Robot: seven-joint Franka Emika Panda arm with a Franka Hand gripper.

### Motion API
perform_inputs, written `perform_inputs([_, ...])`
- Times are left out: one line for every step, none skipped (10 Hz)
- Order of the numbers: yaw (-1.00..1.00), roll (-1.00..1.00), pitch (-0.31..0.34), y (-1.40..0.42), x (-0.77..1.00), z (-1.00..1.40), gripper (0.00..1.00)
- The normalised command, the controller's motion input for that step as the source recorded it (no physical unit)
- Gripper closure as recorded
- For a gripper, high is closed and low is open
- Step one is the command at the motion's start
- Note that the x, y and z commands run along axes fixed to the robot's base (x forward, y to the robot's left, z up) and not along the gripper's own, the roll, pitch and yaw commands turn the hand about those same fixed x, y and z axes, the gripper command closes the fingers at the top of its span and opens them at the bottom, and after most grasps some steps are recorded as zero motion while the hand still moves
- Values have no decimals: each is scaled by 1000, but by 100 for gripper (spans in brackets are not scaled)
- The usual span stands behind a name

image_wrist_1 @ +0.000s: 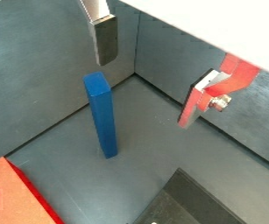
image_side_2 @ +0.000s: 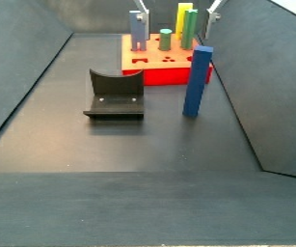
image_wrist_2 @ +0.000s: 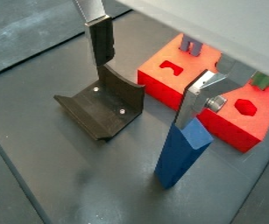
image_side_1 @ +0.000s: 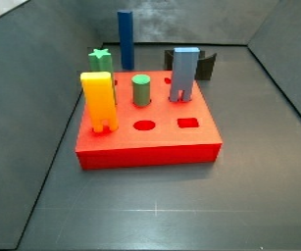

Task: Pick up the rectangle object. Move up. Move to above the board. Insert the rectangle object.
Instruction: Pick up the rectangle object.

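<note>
The gripper hangs open above the floor, jaws spread, nothing between them. The rectangle object stands upright beside the board, not yet gripped. It should descend straight, centre both fingers around the bar, then close.

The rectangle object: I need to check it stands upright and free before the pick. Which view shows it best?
A side view shows the rectangle object best: whole, upright on the floor, apart from the board and fixture, with the open claw above. Both wrist views show it foreshortened; in the opposite side view the board hides its base.
</note>
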Motion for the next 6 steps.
perform_inputs([-291,13,-184,0,-749,0,0])
perform_inputs([-554,0,-100,6,-606,0,0])
perform_inputs([-631,0,-83,17,-546,40,0])
perform_inputs([-651,0,-76,23,-537,34,0])
perform_inputs([-686,0,-54,0,-494,0,0])
perform_inputs([-654,0,-9,0,-303,-120,0])
